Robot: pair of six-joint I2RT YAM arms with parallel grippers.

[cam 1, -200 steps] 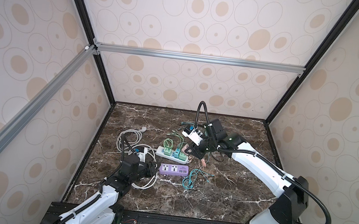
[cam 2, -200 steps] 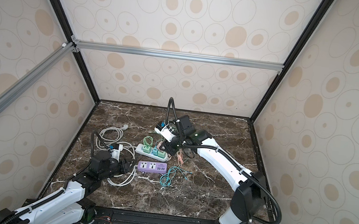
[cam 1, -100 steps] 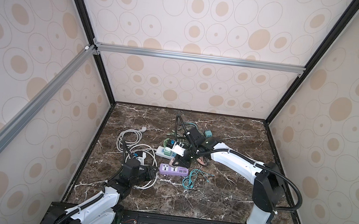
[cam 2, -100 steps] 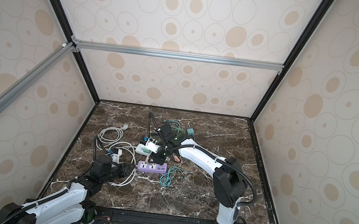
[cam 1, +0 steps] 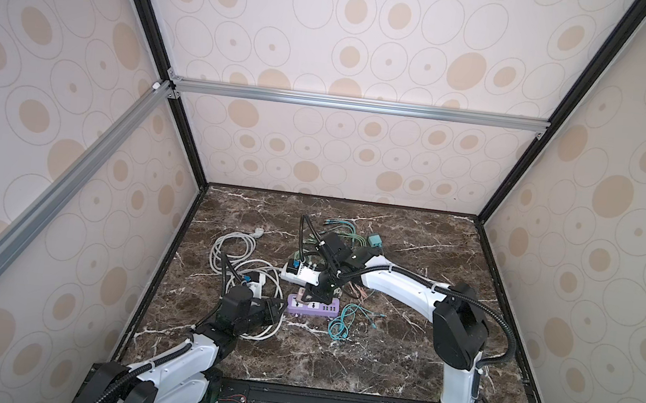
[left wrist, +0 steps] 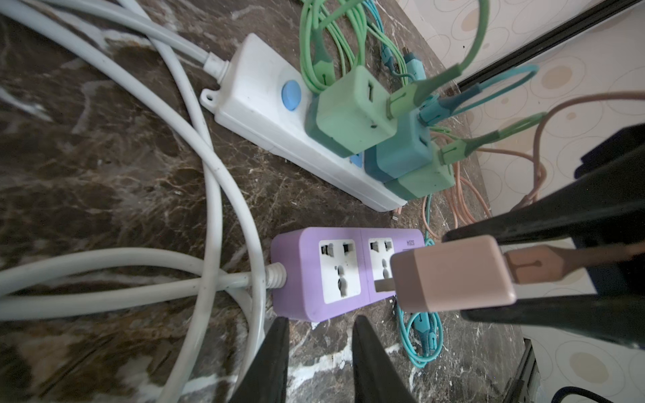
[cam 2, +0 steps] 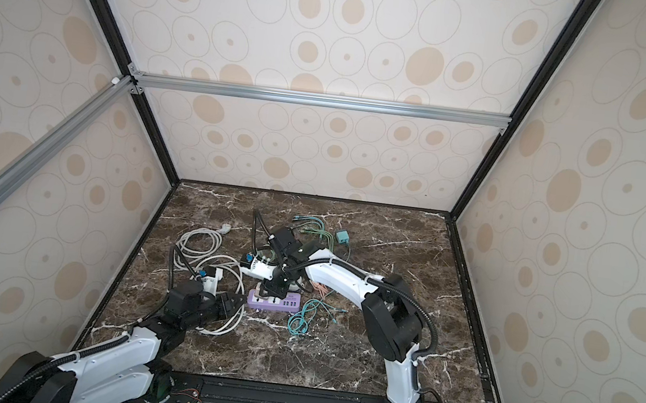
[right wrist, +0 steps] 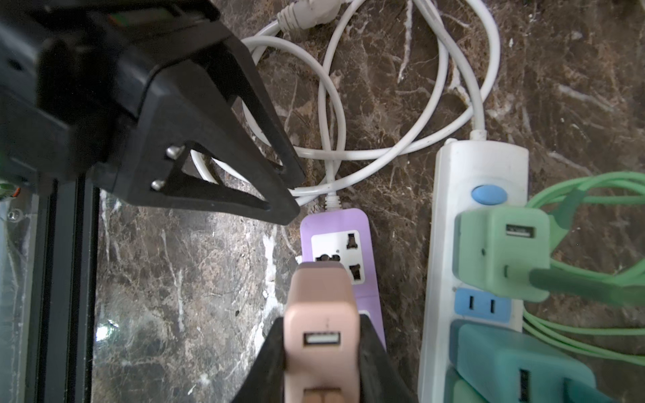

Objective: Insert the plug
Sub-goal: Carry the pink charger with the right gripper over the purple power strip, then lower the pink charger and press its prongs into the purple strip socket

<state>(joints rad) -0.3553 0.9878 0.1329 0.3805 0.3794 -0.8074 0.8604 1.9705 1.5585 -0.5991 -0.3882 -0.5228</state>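
Marble tabletop [left wrist: 104,157], purple strip [left wrist: 300,275], print illegible, right claw [right wrist: 321,320] gripping pink plug [left wrist: 450,272]

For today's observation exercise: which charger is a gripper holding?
The pink charger, clamped in the right gripper over the purple strip; the green and teal chargers in the white strip are untouched.
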